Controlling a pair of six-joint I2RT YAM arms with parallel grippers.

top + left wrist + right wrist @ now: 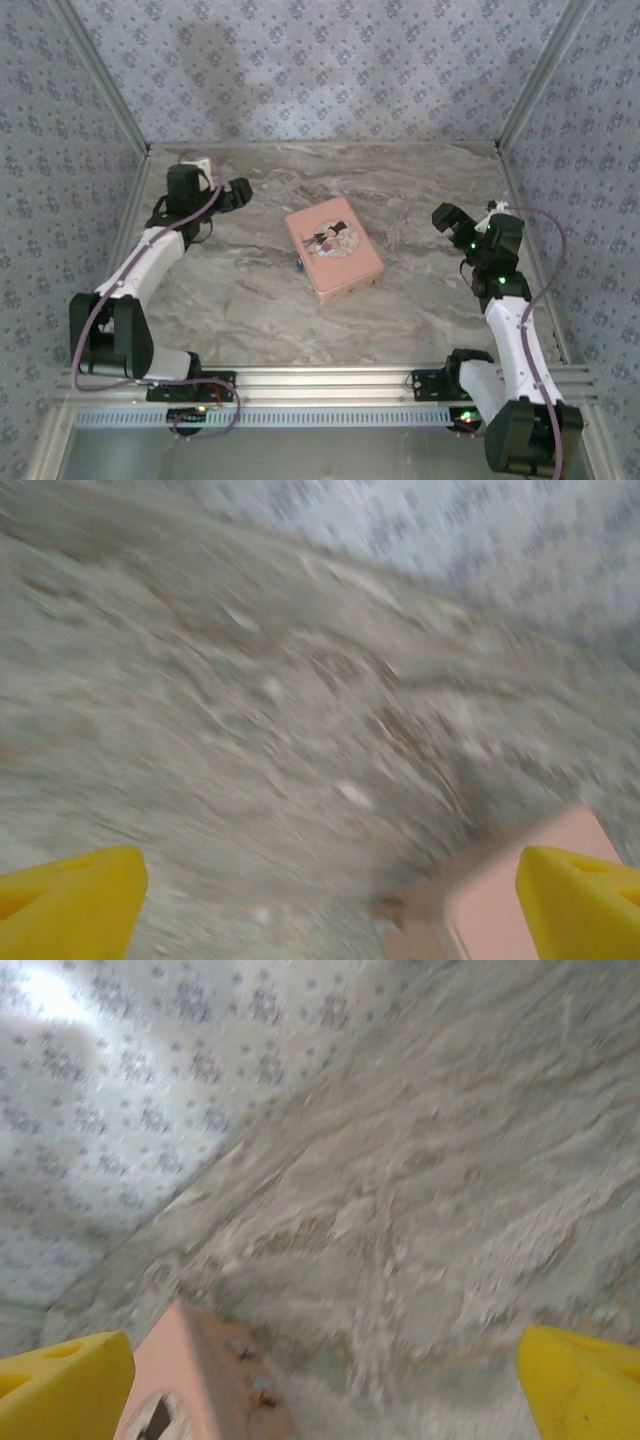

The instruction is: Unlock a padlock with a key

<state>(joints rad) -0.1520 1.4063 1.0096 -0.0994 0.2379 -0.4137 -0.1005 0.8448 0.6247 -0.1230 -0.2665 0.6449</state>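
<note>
A pink picture tin (333,250) lies in the middle of the marble table. A tiny blue-teal padlock (299,266) sits against the tin's left side. My left gripper (238,192) hovers to the upper left of the tin, open and empty. In the blurred left wrist view its yellow fingertips (70,900) stand far apart, with the tin's corner (510,895) at the lower right and a brownish smear beside it. My right gripper (447,220) is open to the right of the tin. The key is out of view.
Patterned walls (320,70) close in the table on the back and both sides. In the right wrist view the tin (190,1380) shows its hinged side wall at the lower left, with bare marble (430,1210) between my fingertips (580,1385).
</note>
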